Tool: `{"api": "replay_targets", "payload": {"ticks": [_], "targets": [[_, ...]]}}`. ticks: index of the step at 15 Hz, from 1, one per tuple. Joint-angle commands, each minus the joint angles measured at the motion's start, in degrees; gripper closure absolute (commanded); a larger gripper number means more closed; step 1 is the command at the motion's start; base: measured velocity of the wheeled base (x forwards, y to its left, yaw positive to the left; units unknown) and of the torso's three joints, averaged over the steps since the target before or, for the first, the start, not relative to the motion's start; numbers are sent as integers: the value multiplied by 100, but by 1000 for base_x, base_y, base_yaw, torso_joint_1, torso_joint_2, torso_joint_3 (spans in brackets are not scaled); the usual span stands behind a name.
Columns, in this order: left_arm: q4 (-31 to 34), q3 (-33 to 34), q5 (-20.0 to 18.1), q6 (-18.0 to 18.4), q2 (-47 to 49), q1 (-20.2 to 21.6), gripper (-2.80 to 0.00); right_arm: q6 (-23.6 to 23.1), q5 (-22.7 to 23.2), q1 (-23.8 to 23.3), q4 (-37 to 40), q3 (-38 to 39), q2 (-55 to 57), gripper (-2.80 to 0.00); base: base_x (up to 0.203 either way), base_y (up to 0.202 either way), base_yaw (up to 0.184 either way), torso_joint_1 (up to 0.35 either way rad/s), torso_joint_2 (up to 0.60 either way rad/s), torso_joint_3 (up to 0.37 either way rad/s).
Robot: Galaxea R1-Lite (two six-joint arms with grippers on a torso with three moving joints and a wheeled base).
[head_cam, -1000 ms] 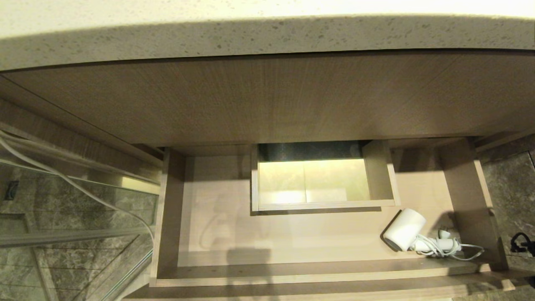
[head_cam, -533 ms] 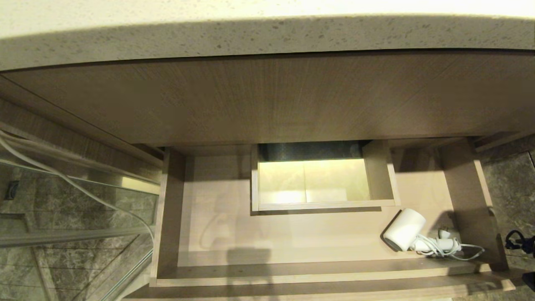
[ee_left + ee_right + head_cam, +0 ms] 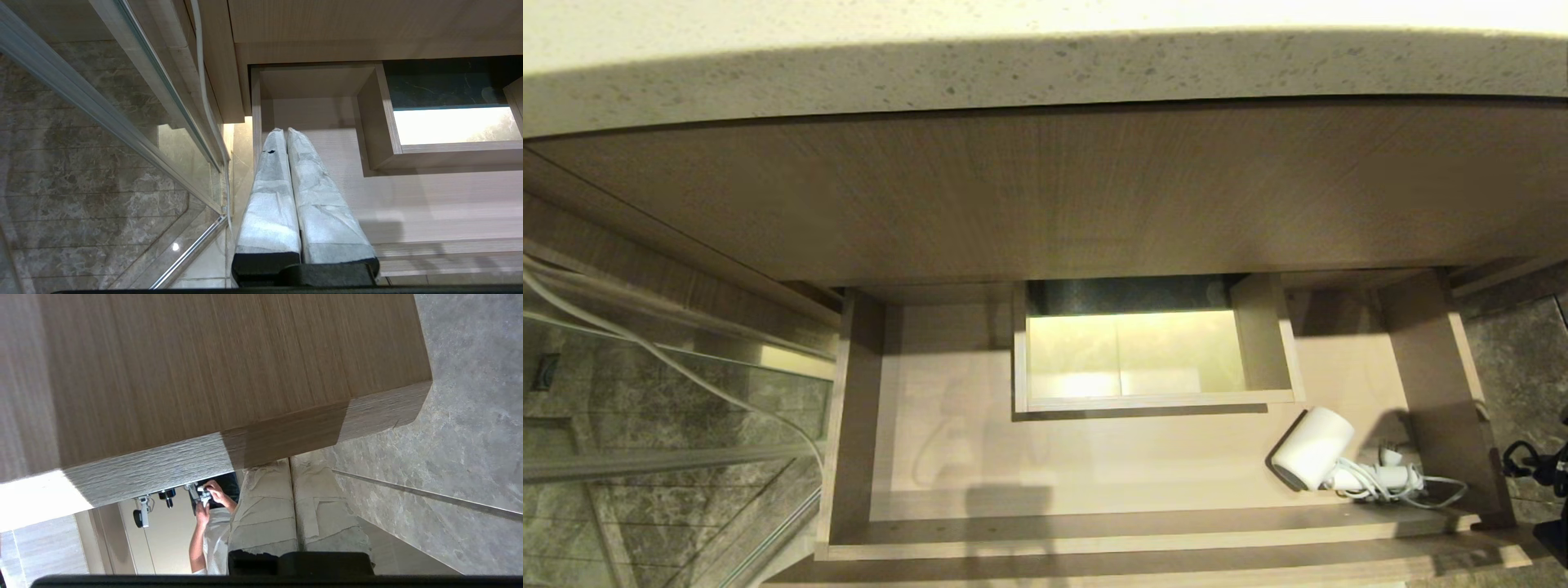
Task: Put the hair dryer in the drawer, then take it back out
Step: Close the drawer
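Observation:
The drawer stands pulled out below the tall wood-grain panel. Inside it, at the front right corner, lies the small white hair dryer, dark mouth toward the front left, its white cord bunched beside it. Nothing grips it. My right gripper is shut and empty, outside the drawer's right side, its tips by the edge of a wood panel. Only dark parts of that arm show in the head view. My left gripper is shut and empty in front of the drawer's left end.
A boxed cutout fills the middle of the drawer's back. A speckled stone counter overhangs above. A glass partition with a white cable stands to the left. Marble floor lies to the right. A person shows in the right wrist view.
The dark parts of my right arm at the right edge have shifted slightly left and lower. The hair dryer and the drawer have not moved.

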Motion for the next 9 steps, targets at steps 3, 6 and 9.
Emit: {"api": "replay_targets", "payload": {"ticks": [3,6,9], "targets": [[-9,229,0,-5,0,1,0,-23,40,49,-145,-8,-60,0,0,0,0,0,0,0],[-9,229,0,-5,0,1,0,-23,194,107,-293,-8,-112,0,0,0,0,0,0,0],[-9,229,0,-5,0,1,0,-5,225,153,-471,1,-164,0,0,0,0,0,0,0]]}}
